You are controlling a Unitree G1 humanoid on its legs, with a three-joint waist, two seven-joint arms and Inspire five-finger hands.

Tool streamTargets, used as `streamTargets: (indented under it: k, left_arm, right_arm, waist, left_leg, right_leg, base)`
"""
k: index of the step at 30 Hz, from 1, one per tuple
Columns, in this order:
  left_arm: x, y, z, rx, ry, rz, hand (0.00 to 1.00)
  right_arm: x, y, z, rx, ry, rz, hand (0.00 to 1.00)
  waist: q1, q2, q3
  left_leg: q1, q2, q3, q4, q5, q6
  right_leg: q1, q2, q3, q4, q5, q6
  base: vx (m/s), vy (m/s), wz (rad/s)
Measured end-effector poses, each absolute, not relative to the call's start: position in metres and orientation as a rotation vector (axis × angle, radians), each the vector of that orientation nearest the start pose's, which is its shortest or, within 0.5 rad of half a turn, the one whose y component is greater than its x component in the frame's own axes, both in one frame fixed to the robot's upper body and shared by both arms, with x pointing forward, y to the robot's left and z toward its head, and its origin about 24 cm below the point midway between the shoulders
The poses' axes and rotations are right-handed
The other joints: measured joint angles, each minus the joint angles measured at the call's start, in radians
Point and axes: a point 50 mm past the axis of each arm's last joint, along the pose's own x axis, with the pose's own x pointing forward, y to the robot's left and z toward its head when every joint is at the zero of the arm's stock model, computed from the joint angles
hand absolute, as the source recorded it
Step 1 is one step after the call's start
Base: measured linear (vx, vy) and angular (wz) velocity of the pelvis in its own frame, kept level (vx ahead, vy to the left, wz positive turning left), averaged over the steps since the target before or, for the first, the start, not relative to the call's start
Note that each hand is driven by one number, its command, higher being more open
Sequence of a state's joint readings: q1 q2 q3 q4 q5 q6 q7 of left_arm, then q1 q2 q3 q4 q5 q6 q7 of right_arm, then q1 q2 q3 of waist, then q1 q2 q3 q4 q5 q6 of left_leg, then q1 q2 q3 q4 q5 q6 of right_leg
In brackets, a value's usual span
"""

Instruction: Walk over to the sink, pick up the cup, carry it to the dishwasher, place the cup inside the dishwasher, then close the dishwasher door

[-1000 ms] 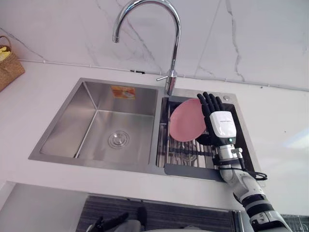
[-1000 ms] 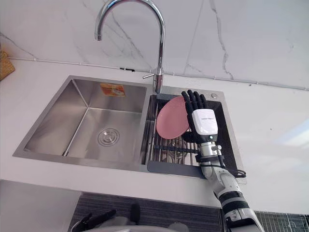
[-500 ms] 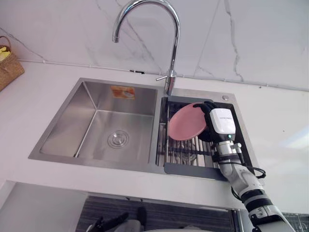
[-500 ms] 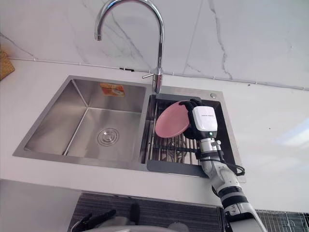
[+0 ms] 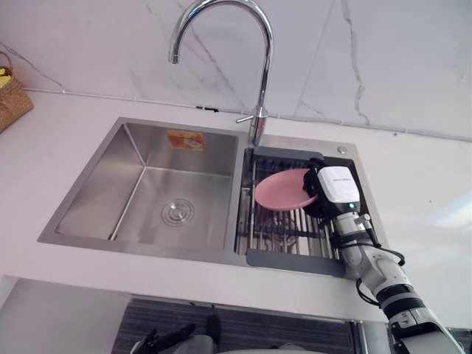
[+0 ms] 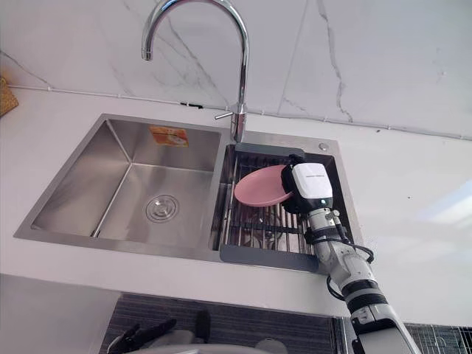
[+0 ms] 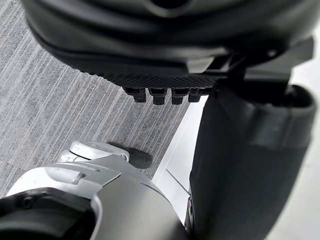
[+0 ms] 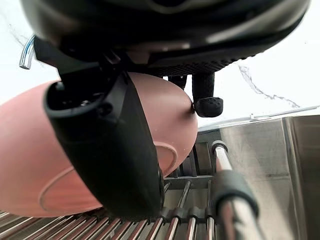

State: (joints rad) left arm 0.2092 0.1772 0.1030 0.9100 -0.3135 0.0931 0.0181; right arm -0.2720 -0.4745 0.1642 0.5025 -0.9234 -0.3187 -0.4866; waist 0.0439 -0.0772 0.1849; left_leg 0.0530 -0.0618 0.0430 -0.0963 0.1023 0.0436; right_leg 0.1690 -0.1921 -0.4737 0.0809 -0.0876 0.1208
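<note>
The left hand (image 7: 165,50) is held relaxed above grey floor (image 7: 50,100). In the sink's (image 5: 88,221) right compartment, over the rack (image 5: 284,234), a tilted pink plate (image 5: 284,190) is gripped at its rim by the right hand (image 5: 335,193).

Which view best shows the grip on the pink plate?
Right wrist view: the right robot hand lays its thumb across the pink plate, fingertips at the rim. Both eye views show the plate over the rack, grip hidden behind the hand.

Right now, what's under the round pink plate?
A steel-bar drying rack in the steel sink. The right hand grips the round pink plate; bars directly beneath are covered.
</note>
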Motion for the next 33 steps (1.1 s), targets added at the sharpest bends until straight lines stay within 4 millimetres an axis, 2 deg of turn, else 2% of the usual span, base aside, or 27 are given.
streamTargets:
  k: [5,11,16,18,21,24,25,33]
  left_arm:
    - [0.063,0.235,-0.155,-0.176,1.144,0.402,1.00]
    - [0.064,0.236,-0.154,-0.180,1.135,0.408,1.00]
    - [0.062,0.235,-0.155,-0.182,1.137,0.411,1.00]
    - [0.061,0.236,-0.155,-0.182,1.136,0.416,1.00]
    - [0.056,0.235,-0.155,-0.190,1.144,0.430,1.00]
    - [0.055,0.233,-0.156,-0.195,1.149,0.429,1.00]
    - [0.053,0.233,-0.156,-0.194,1.154,0.432,1.00]
    - [0.050,0.232,-0.158,-0.192,1.164,0.441,1.00]
  right_arm:
    - [0.293,-0.213,0.053,-1.341,-0.390,-0.021,0.00]
    - [0.284,-0.207,0.078,-1.345,-0.532,-0.019,0.00]
    - [0.279,-0.224,0.116,-1.348,-0.667,-0.150,0.00]
    - [0.275,-0.236,0.140,-1.313,-0.744,-0.290,0.00]
    - [0.267,-0.246,0.161,-1.284,-0.828,-0.416,0.00]
    - [0.259,-0.254,0.169,-1.254,-0.855,-0.468,0.00]
    - [0.257,-0.255,0.168,-1.257,-0.854,-0.467,0.00]
    - [0.242,-0.267,0.154,-1.231,-0.787,-0.477,0.00]
  waist:
    - [0.000,-0.004,-0.002]
    - [0.001,-0.008,-0.003]
    - [-0.012,-0.009,-0.004]
    - [-0.022,-0.010,-0.005]
    - [-0.040,-0.010,-0.007]
    - [-0.051,-0.009,-0.012]
    - [-0.061,-0.009,-0.014]
    - [-0.078,-0.004,-0.027]
  left_leg:
    - [-0.001,0.000,0.003,0.000,-0.003,-0.003]
    - [-0.008,0.001,0.024,0.000,-0.007,-0.005]
    - [0.000,0.002,0.050,0.000,-0.011,-0.005]
    - [0.001,0.006,0.064,0.000,-0.013,-0.007]
    - [0.006,0.008,0.088,0.000,-0.015,-0.004]
    - [0.004,0.011,0.104,0.000,-0.018,-0.002]
    - [0.004,0.011,0.106,0.000,-0.018,-0.002]
    - [0.000,0.009,0.148,0.001,-0.024,0.007]
  right_leg:
    - [0.000,-0.001,0.001,0.000,0.001,0.001]
    - [-0.015,-0.004,0.021,-0.001,0.007,0.009]
    - [-0.020,-0.007,0.049,-0.001,0.020,0.014]
    - [-0.031,-0.004,0.068,-0.001,0.031,0.014]
    - [-0.037,-0.002,0.097,-0.001,0.037,0.012]
    - [-0.050,0.000,0.121,-0.003,0.039,0.010]
    - [-0.050,0.001,0.123,-0.006,0.039,0.009]
    - [-0.065,0.002,0.159,-0.032,0.053,0.013]
  base:
    - [0.00,0.000,0.00]
    - [0.00,0.000,-0.07]
    - [0.01,0.008,-0.14]
    - [-0.01,0.013,-0.20]
    - [-0.04,0.010,-0.25]
    - [-0.05,0.006,-0.23]
    - [-0.04,0.001,-0.14]
    - [0.02,0.015,-0.13]
